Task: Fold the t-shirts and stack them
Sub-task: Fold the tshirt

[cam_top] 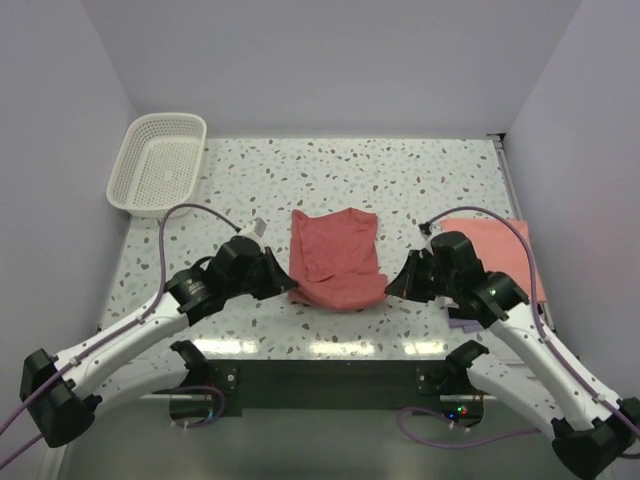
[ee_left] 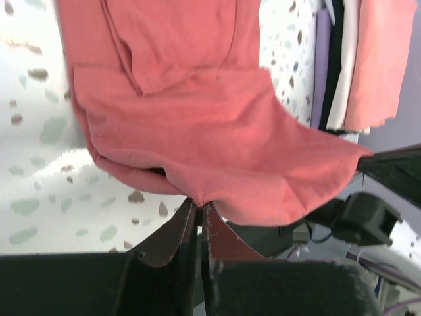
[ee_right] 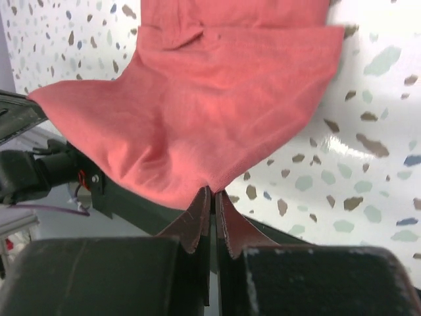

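Left gripper [ee_left: 200, 209]: clamped on red t-shirt [ee_left: 197, 131] corner.
Right gripper [ee_right: 214, 196]: clamped on other corner.
Care needed: both corners had to rise level, cloth taut.

light: bright, even | glare: table [cam_top: 340, 347] near edge | wrist views: foreground blurred

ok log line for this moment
left gripper: shut on red t-shirt | right gripper: shut on red t-shirt | salmon t-shirt: lying at right
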### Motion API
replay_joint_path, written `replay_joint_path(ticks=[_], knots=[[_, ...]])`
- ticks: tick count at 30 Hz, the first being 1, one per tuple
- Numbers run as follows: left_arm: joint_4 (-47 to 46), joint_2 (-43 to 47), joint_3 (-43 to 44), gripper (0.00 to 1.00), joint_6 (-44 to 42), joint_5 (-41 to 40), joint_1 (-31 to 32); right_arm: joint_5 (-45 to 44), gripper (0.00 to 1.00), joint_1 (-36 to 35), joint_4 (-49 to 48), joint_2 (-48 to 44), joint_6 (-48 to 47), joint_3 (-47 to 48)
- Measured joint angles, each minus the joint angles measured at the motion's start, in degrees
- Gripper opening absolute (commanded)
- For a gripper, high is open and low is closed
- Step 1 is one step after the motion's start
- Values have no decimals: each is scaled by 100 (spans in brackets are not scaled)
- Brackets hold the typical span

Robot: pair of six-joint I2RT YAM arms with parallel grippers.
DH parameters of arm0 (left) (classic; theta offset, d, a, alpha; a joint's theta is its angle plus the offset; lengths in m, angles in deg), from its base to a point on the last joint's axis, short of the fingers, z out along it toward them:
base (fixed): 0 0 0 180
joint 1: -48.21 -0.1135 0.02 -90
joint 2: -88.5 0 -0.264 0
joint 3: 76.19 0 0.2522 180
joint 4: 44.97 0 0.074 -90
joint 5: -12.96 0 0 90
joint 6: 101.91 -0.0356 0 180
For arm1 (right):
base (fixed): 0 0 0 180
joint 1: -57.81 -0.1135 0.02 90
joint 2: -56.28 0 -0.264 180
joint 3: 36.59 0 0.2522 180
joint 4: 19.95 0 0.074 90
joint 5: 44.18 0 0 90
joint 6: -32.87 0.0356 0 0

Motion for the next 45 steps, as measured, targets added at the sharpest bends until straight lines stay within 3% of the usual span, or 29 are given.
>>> replay_joint_path(ticks=[5,11,22,24,26,28,29,32,36,39,45], knots=[[-184,-962,796,0,-422,92,-702,-111,0,210,-424,1108,-203,678],[-708,-2210,1532,0,-758,372,-1596,221,0,1154,-1102,2844,-387,1539],[-2055,-5556,3617,0,-1141,1322,-2938,918,1,1961,-2011,6931,-446,4551],[-2225,-6177,4033,0,-1233,1539,-3073,1003,12,1993,-2090,7486,-446,5012],[-2430,-6760,4376,2,-1307,1762,-3195,1097,17,2020,-2127,8011,-442,5473],[-2588,-7191,4579,15,-1349,2009,-3303,1167,29,2035,-2118,8443,-444,5899],[-2653,-7329,4616,28,-1362,2129,-3353,1182,33,2041,-2116,8607,-461,6061],[-2682,-7521,4745,47,-1434,2468,-3515,1196,48,2081,-2041,8815,-498,6286],[-2758,-7477,5012,56,-1508,2697,-3720,1143,56,2201,-1978,8745,-555,6325],[-2715,-7215,5018,53,-1589,2651,-3862,914,56,2310,-1947,8439,-660,6081],[-2739,-6229,4472,26,-1582,2258,-3751,623,53,2240,-2011,7049,-732,4909]])
